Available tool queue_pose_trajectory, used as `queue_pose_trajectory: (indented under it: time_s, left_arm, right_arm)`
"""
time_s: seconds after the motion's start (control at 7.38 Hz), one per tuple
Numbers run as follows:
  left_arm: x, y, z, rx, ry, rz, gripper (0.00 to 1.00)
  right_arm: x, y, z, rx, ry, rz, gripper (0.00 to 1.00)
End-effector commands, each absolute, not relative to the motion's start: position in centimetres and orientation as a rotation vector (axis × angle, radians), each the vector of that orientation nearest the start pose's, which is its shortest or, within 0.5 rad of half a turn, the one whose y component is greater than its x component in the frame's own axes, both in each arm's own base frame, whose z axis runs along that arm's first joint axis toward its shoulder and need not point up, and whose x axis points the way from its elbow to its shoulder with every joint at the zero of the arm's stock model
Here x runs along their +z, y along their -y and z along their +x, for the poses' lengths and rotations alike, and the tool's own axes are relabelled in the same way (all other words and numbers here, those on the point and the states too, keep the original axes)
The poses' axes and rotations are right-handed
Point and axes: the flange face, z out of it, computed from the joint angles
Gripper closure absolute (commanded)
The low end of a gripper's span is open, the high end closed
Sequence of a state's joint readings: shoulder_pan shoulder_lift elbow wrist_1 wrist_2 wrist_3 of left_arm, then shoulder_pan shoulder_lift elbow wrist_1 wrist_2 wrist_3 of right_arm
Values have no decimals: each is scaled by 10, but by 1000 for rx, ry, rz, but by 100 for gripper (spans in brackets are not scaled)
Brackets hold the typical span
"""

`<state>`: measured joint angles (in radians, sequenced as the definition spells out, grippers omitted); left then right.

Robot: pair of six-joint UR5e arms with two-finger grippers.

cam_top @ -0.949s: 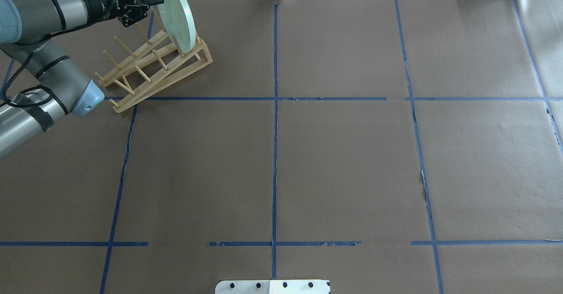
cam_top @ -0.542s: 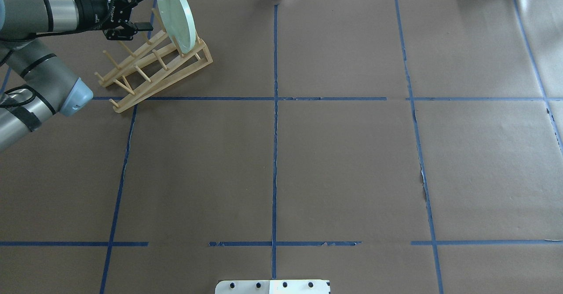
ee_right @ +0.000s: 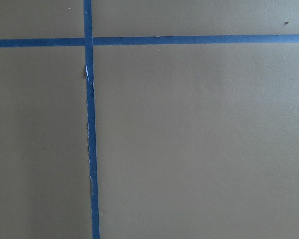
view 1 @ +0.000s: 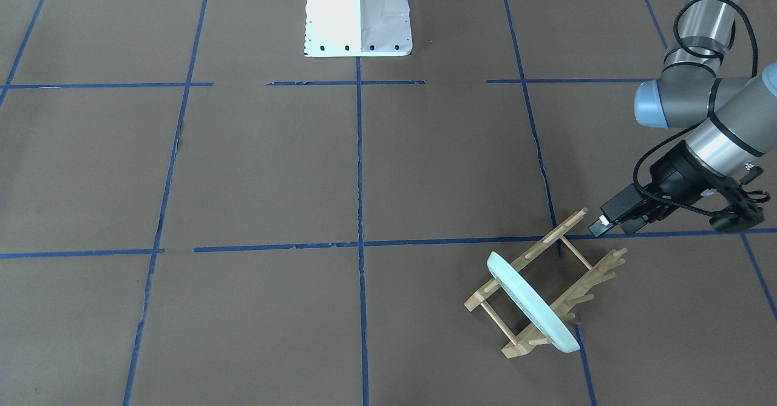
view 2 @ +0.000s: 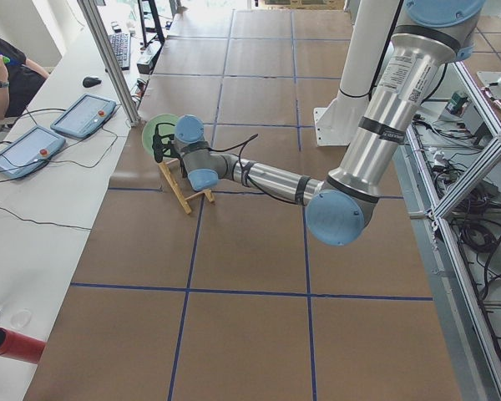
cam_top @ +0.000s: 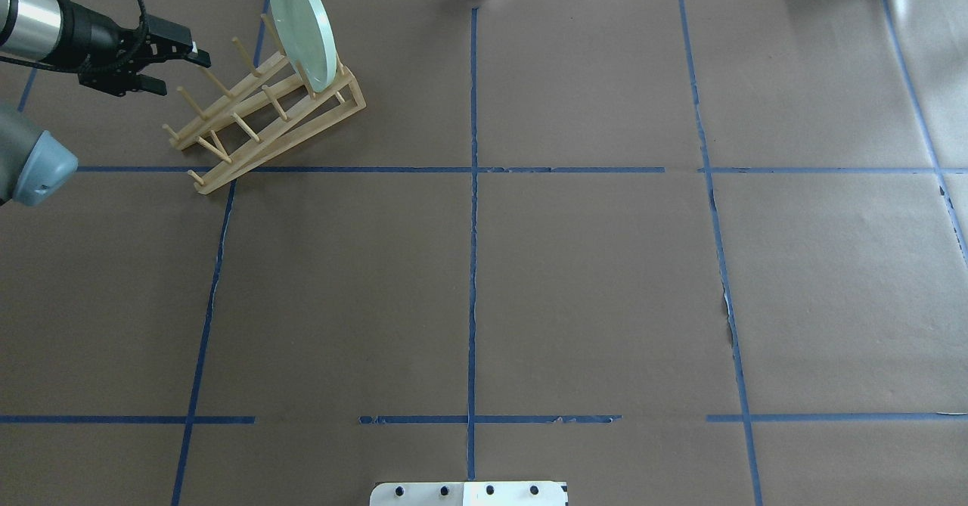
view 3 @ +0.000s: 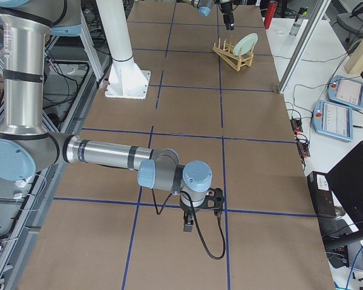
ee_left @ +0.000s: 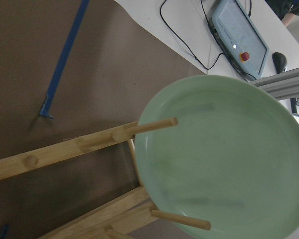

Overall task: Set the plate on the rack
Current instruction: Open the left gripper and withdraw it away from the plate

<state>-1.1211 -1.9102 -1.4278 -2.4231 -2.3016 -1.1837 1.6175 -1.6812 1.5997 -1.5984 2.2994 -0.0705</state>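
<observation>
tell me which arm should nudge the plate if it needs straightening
Left, probably. The left gripper is open and just beside the rack that holds the plate, while the right gripper hangs far off at the opposite end.

The left arm (view 1: 722,133) is built of silver tubes joined by blue-grey capped joints (view 1: 646,104), and a black cable (view 1: 751,33) is looped along it. A black tool (cam_top: 185,73) is fitted at its wrist; the right arm (view 3: 103,151) is finished alike.

L gripper (cam_top: 187,75) backed off plate (cam_top: 302,26) rim; now well apart, by rack (cam_top: 257,124) far end.
</observation>
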Motion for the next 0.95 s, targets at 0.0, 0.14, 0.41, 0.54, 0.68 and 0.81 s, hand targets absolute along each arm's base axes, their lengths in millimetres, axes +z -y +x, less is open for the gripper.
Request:
queue_pose_trajectory:
  time_s: [0.0,0.14,0.41,0.54,0.68,0.81]
  left_arm:
    - [501,592,162,-66,-991,259,0]
    - [516,584,136,23,-921,270,0]
    - [535,580,69,160,-795,257,0]
    - [551,582,34,209,-739,249,0]
    - [572,574,17,267,-689,220,0]
    - [588,565,-14,287,-675,182,0]
  right_arm:
    - [701,431,88,18,733,-61,0]
    - [701,432,87,16,733,-61,0]
    - [702,431,88,18,733,-62,0]
    - [702,431,88,18,733,-62,0]
    - [701,432,87,16,733,-61,0]
    - [702,431,88,18,733,-62,0]
